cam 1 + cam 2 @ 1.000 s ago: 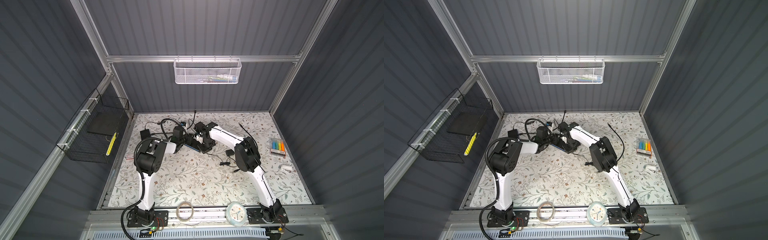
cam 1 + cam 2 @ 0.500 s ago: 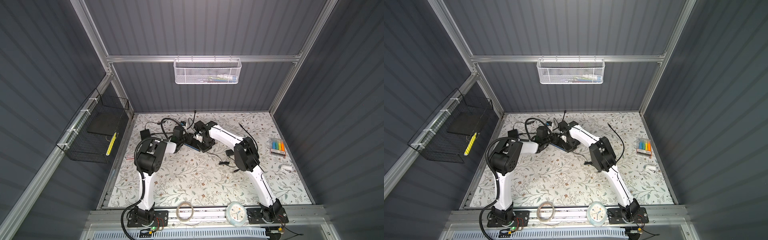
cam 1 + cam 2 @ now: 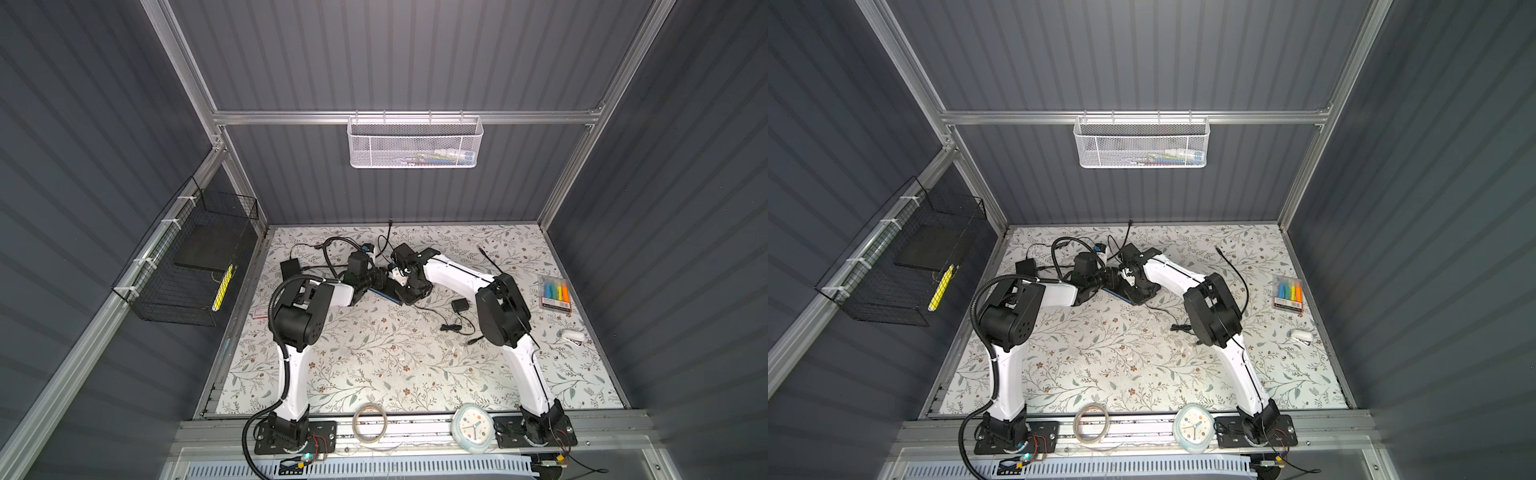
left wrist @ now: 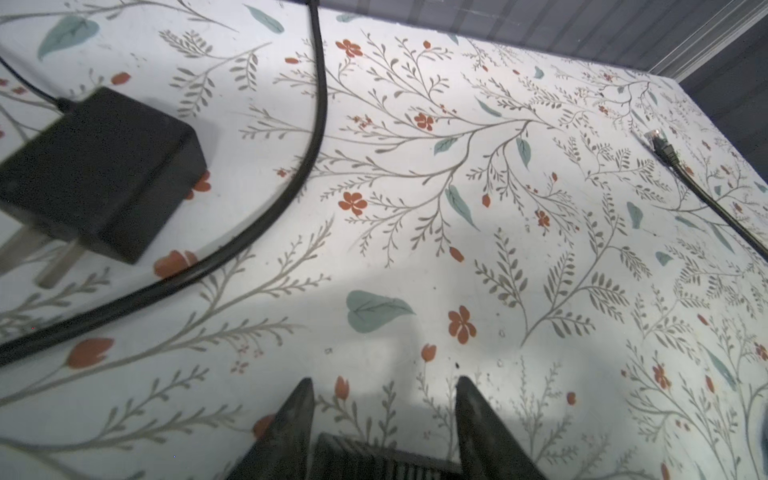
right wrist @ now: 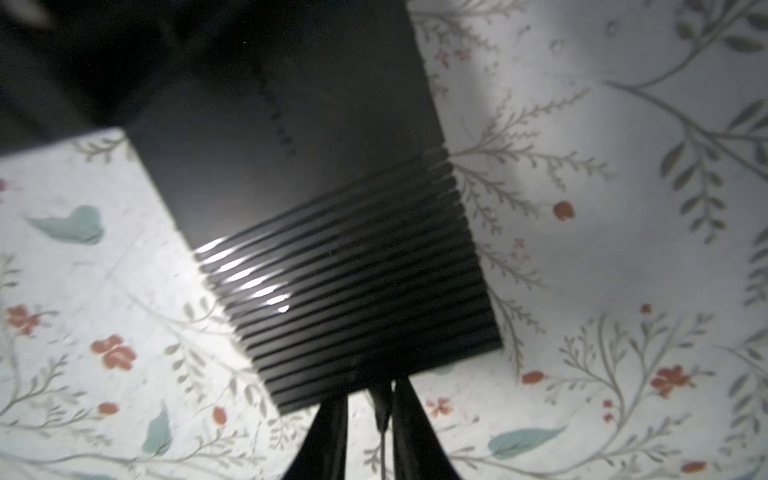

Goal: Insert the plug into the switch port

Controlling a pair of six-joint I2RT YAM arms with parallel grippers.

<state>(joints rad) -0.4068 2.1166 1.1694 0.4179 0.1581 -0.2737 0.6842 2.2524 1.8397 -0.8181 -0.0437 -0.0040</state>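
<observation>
At the switch [image 5: 316, 208] edge | right gripper [image 5: 370, 392] stood barely parted around the plug [image 5: 382, 409] | left gripper [image 4: 384, 380] stood half open, empty | risk: plug, if unlatched, could slip back out

Lab test cell, grey walls [image 3: 395, 62] (aluminium frame [image 3: 291, 117])

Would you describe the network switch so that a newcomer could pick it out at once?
Look at the floral table, toward its far edge near the middle. The switch lies flat there, a black slab. Unlike the small black adapter nearby, its top is half smooth, half glossy ribs.
</observation>
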